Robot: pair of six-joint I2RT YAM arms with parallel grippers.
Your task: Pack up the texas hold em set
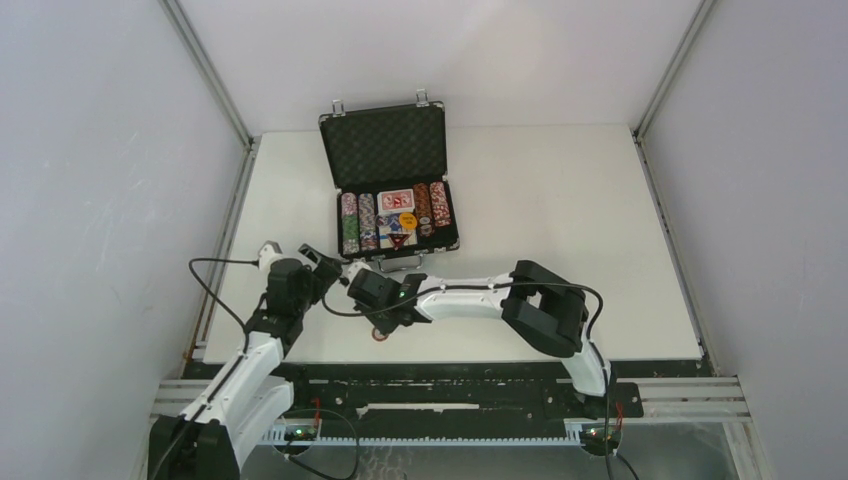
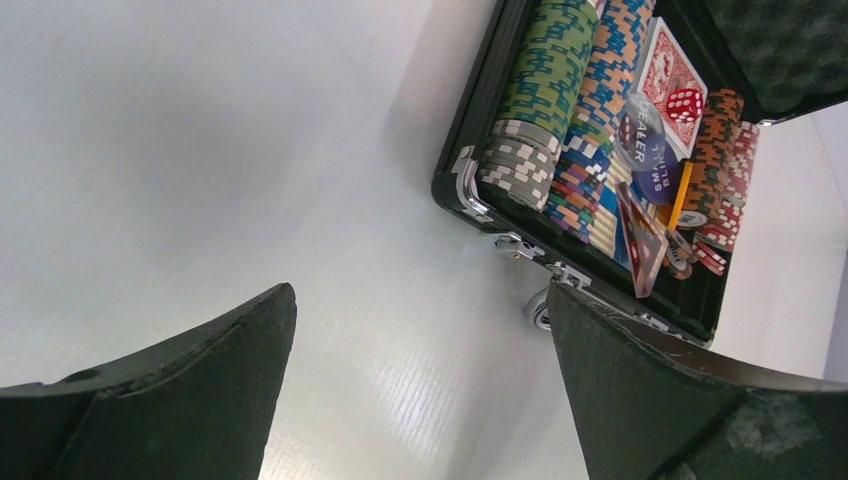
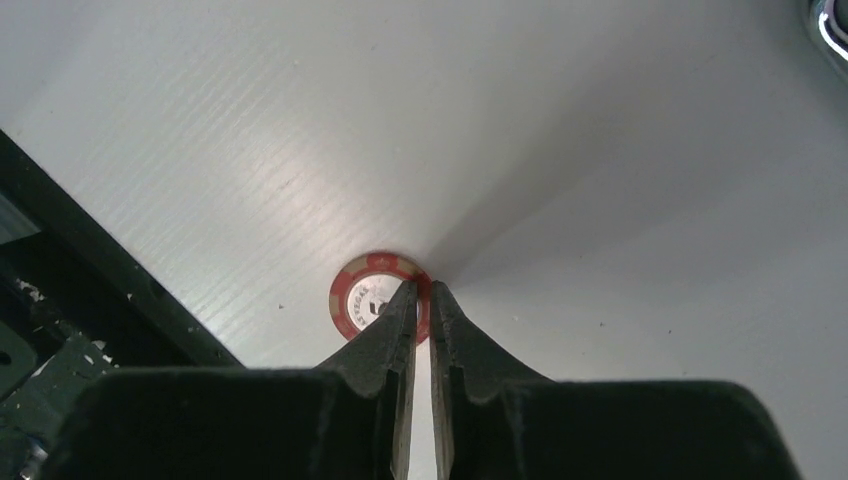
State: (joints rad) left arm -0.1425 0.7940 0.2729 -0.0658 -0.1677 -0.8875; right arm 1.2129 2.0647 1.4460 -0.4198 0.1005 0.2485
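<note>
Red chip (image 3: 362, 296) near open black case (image 1: 385, 150)

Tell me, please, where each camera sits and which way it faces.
Top external: above and behind the robot, looking down on the table and open case; left arm and right arm show.
Left wrist: faces the case's near corner past its open left gripper.
Right wrist: looks down at the table, right gripper nearly closed at a red chip's edge.
Shared: top and left wrist both show the case.
</note>
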